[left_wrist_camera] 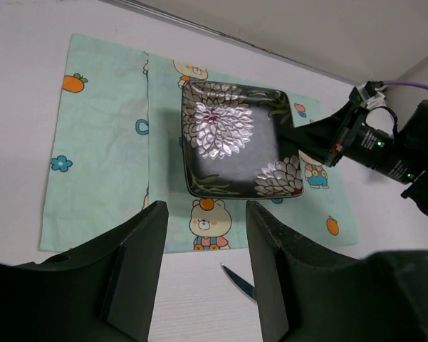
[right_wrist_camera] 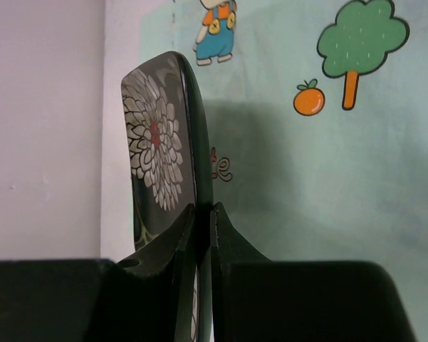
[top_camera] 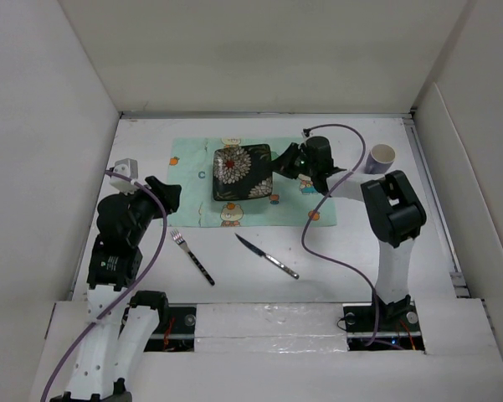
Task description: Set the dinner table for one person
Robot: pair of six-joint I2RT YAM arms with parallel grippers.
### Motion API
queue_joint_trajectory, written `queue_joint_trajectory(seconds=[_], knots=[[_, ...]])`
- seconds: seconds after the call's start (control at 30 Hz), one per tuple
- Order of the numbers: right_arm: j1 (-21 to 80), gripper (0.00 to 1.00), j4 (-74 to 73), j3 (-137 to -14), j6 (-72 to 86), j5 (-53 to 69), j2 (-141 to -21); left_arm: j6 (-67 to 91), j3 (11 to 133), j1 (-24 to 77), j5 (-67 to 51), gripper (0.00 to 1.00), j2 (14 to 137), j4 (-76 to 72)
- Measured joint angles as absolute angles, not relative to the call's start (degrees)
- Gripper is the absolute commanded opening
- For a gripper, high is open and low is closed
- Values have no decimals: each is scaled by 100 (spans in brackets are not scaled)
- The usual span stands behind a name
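White tabletop (top_camera: pixel 360 251) fills the walled bay, running wall to wall ahead of both arm bases. In the top view, a mint-green cartoon placemat (top_camera: pixel 192 180) lies at 12 o'clock of tabletop centre, with a black square floral plate (top_camera: pixel 243 172) held in the air above its middle. Right end effector (top_camera: pixel 279 164) comes in from 3 o'clock of the plate, its fingers (right_wrist_camera: pixel 231 242) clamped on the plate's right rim. That rim is raised off the mat. Left end effector (left_wrist_camera: pixel 205 214) hangs at about 8 o'clock of the plate, over the mat's left edge, jaws spread and holding nothing. Fork (top_camera: pixel 192 257) lies on bare tabletop at 7 o'clock and knife (top_camera: pixel 266 255) at 6 o'clock, both diagonal, apart, off the mat. Cup (top_camera: pixel 382 157) stands upright at 2 o'clock, just beside the mat's right edge.
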State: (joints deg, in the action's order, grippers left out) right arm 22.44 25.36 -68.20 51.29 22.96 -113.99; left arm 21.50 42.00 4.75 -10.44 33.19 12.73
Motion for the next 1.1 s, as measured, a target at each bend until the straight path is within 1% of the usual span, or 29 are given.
queue_joint_trajectory(seconds=[0.13, 0.7, 0.73, 0.77, 0.87, 0.97, 1.1], knots=[[2320, 0, 2530, -6963, 5164, 2292, -11727, 2150, 4200, 475, -1046, 45, 3354, 1278], [2353, 0, 2757, -7067, 5365, 2276, -12226, 2147, 4200, 475, -1052, 45, 3406, 1278], [2353, 2, 2757, -7067, 5363, 2270, -12230, 2147, 4202, 475, -1052, 45, 3413, 1278], [2340, 14, 2751, -7065, 5356, 2268, -12230, 2147, 4200, 475, -1055, 45, 3422, 1278], [2320, 28, 2744, -7065, 5334, 2279, -12230, 2150, 4202, 475, -1070, 45, 3426, 1278], [2285, 33, 2749, -7067, 5290, 2309, -12228, 2150, 4202, 475, -1085, 45, 3428, 1278], [2248, 33, 2617, -7067, 5205, 2305, -12228, 2150, 4200, 475, -1107, 45, 3426, 1278]])
